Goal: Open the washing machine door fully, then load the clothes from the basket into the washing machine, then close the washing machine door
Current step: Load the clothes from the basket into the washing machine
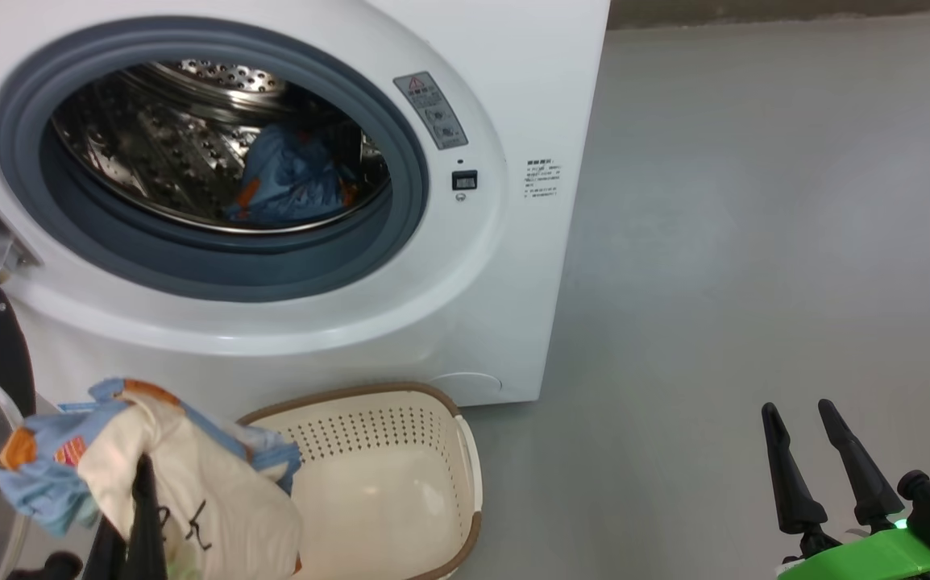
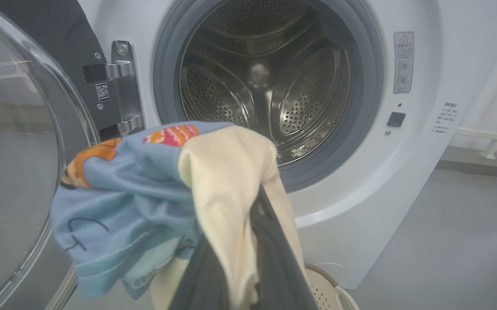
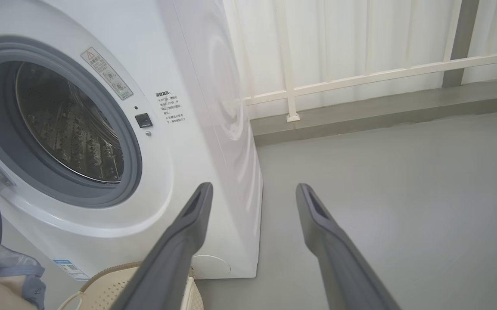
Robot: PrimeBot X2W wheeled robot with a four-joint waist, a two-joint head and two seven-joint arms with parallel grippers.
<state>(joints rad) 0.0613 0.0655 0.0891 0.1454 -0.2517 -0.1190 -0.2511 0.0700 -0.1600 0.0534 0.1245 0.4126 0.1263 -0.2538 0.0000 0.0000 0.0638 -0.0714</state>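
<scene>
- one washing machine [image 1: 513,80]: white, smooth-fronted, standing on the grey floor [image 1: 755,201]. it has one round opening ringed by a grey rubber gasket [image 1: 215,274].
- one drum [image 2: 265,82]: polished steel, perforated in rows, with raised ribs.
- one washing machine door [image 2: 16,150]: swung open on the machine's left side. you have a bulging clear glass bowl in a black rim, hung on one bright metal hinge [image 2: 123,86].
- one grey warning label [image 1: 430,109] sits right of the opening, with one small dark square latch [image 1: 464,180] below it.
- one basket [image 1: 400,403]: oval cream plastic with perforated walls and a brown rim. it stands on the floor just in front of the machine's base.
- the clothes [image 1: 191,491], two pieces in one bundle: soft blue fabric with orange prints and cream fabric with black marks. the bundle hangs in the air before the opening, over the basket's left end and outside the drum.
- one blue-and-orange shape [image 1: 292,177] shows deep in the drum in the head view. you cannot tell whether it is a garment or a reflection.
- your left hand [image 1: 141,491]: two dark fingers clenched on the clothes, with cream fabric draped over them.
- your right hand [image 1: 797,411]: two long dark tapered fingers spread apart, released and grasping nothing. it is low at the right, well apart from the machine, on a green mount [image 1: 876,556].
</scene>
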